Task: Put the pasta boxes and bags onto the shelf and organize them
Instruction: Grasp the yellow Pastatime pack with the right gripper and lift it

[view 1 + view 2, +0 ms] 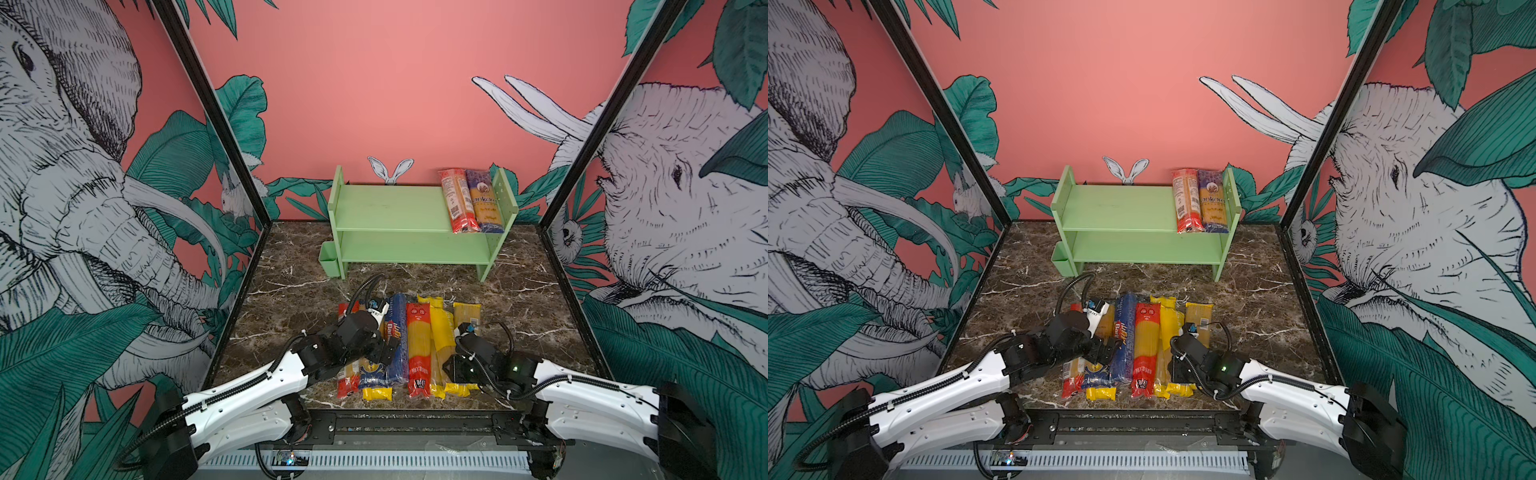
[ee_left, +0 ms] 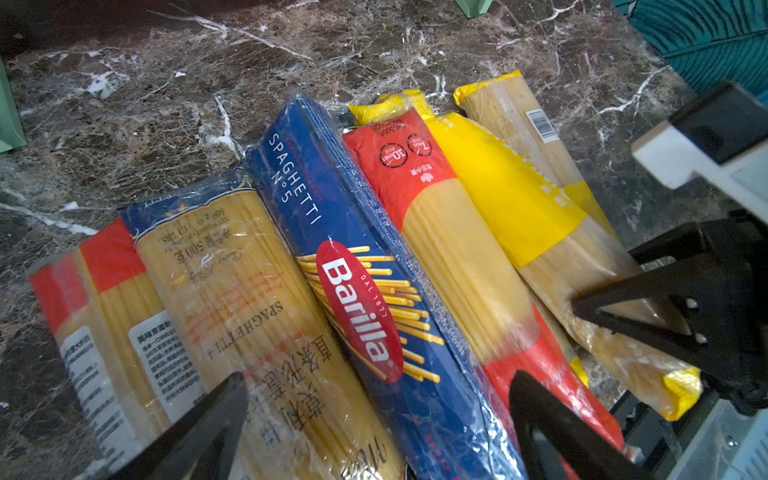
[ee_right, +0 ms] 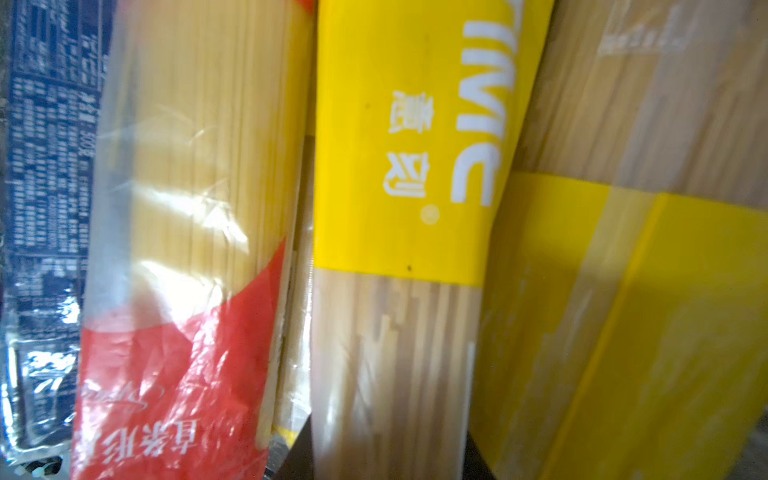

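Several spaghetti packs lie side by side on the marble floor near the front, among them the dark blue Barilla and a red-ended pack. My left gripper hangs open just above the Barilla and the gold pack beside it, holding nothing. My right gripper is down on the pile, shut on the yellow-banded pack, its dark fingers against both sides. The pale green shelf stands at the back, with a red-ended pack and a blue-ended pack on the right of its top tier.
A small green cup hangs on the shelf's left side. Bare marble floor lies between pile and shelf. Painted walls with black posts close in left and right, and a black rail runs along the front edge.
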Robot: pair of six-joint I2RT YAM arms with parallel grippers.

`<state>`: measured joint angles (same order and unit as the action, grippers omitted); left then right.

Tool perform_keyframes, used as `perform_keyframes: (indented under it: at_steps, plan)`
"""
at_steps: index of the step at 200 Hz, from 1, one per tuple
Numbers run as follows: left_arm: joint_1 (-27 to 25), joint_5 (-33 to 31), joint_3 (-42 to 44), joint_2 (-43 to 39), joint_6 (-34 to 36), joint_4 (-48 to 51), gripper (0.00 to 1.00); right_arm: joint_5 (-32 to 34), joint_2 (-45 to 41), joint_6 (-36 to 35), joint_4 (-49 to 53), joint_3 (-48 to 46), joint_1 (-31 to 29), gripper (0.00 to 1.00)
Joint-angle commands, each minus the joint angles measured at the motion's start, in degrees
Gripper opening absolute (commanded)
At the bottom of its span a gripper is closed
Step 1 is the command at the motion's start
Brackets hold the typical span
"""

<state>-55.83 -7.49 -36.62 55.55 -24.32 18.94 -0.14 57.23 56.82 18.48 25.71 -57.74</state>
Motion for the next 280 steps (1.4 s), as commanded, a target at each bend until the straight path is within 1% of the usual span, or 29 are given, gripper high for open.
perform_keyframes:
  at_steps: [1,29,56,82,122,164,227,280]
  plan:
    - [-0.15,0.05,-2.45,-0.02,0.63,0.19,0.98,-5.4,-2.1,-1.42,-6.99,2.02,0.1,0.0]
    - [-0.14,-0.62,-3.86,0.31,1.33,1.58,0.98,-6.19,-6.67,-2.28,-4.29,3.76,1.26,0.0]
    - [-0.15,-1.28,-4.74,0.27,1.84,2.36,0.98,-9.06,-11.18,-0.3,-7.12,3.45,2.58,0.0]
    - [-0.15,-1.39,-5.13,0.16,1.84,2.51,0.98,-10.55,-13.68,0.81,-8.04,3.63,3.2,0.0]
    - [-0.15,-1.86,-5.57,-0.73,1.82,3.43,0.98,-10.69,-16.67,1.28,-7.1,3.42,3.7,0.0]
    - [-0.15,-2.58,-5.83,-2.21,2.0,4.09,0.98,-9.5,-20.75,0.1,-1.73,5.39,4.7,0.0]
    - [-0.15,-2.53,-4.7,-3.01,1.38,3.58,0.98,-10.76,-21.65,-2.06,1.2,10.8,4.79,0.0]
    - [-0.15,-3.87,-4.34,-5.1,2.25,4.66,0.98,-10.33,-19.44,-7.91,7.19,21.54,4.76,0.0]
